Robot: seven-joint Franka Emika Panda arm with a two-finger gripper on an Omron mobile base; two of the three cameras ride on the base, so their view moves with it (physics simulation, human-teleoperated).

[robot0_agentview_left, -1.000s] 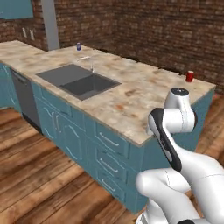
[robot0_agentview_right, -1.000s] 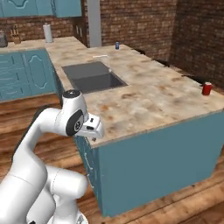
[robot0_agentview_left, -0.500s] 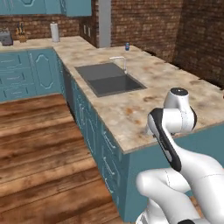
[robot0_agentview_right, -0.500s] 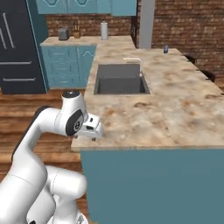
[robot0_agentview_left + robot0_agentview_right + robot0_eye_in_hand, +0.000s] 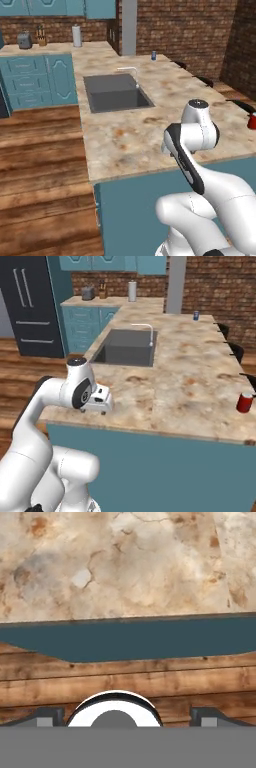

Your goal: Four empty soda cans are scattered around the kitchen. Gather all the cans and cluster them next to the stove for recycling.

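Note:
A red soda can stands upright near the right edge of the marble island counter. A blue soda can stands at the counter's far end. My gripper hangs folded close to the arm over the counter's near edge, far from both cans. It points down at the counter edge and the wood floor. Its fingertips stand wide apart, so it is open, with nothing between them. The stove is out of view.
A sink with a faucet is set into the counter between me and the blue can. A paper-towel roll and a toaster stand on the back counter. A dark fridge is at the left, and black stools line the island's right side.
The whole picture has shifted: the base has swung around the island's near end, so the sink and cans now lie ahead. The arm holds its folded pose with the gripper still open.

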